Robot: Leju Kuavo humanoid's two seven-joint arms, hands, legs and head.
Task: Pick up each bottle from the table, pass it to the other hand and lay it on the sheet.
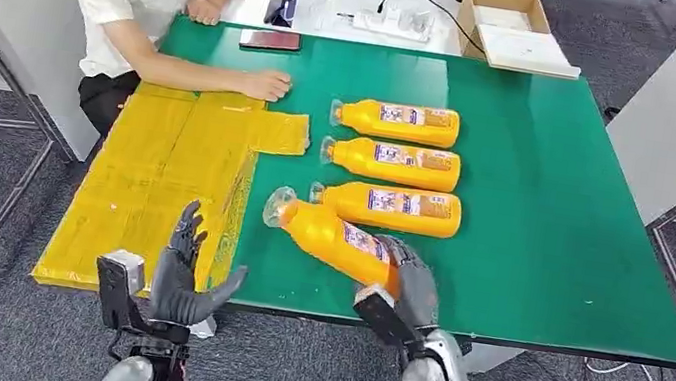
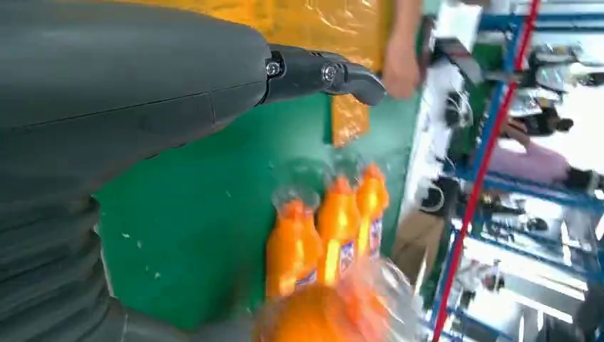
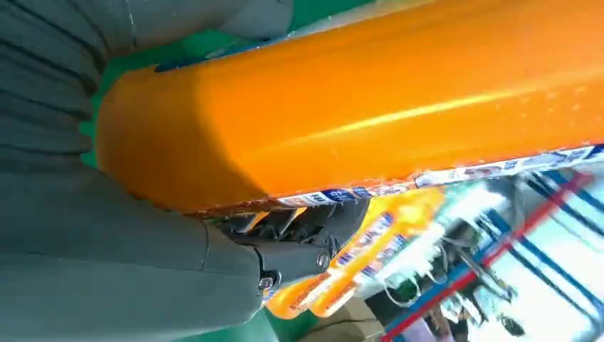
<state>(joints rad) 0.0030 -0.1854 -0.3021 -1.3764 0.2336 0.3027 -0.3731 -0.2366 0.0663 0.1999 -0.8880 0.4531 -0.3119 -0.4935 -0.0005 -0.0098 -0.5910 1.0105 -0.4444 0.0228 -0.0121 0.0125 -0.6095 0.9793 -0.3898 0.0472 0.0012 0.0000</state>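
Head view: our right hand point(image 1: 409, 284) grips the near bottle point(image 1: 332, 235) round its base end, cap pointing away from the palm twd the yellow sheet point(image 1: 154, 178). Bottle is tilted, apparently lifted off the green table point(image 1: 553, 213); three more bottles point(image 1: 396, 164) lie in a row just beyond the right hand. Our left hand point(image 1: 185, 274) hangs open w/ fingers spread, nothing in it, over the sheet's near edge, well apart from the held bottle. A person's hand point(image 1: 267, 85) rests at the sheet's far end.

Left wrist view: left hand point(image 2: 142, 107) w/ one dark finger stretched out, nothing held; the three bottles lie ahead of it, and the held one is a blur at the frame edge.

Right wrist view: right hand point(image 3: 128, 271) wraps the bottle's base, thumb under, label edge by the fingers.

We judge the step is the handover. To do it well: bring the cap end across to the left palm, keep the bottle level, let the left close round the free middle/neck part, and release the right only once that grip looks firm. The smooth body may slip.
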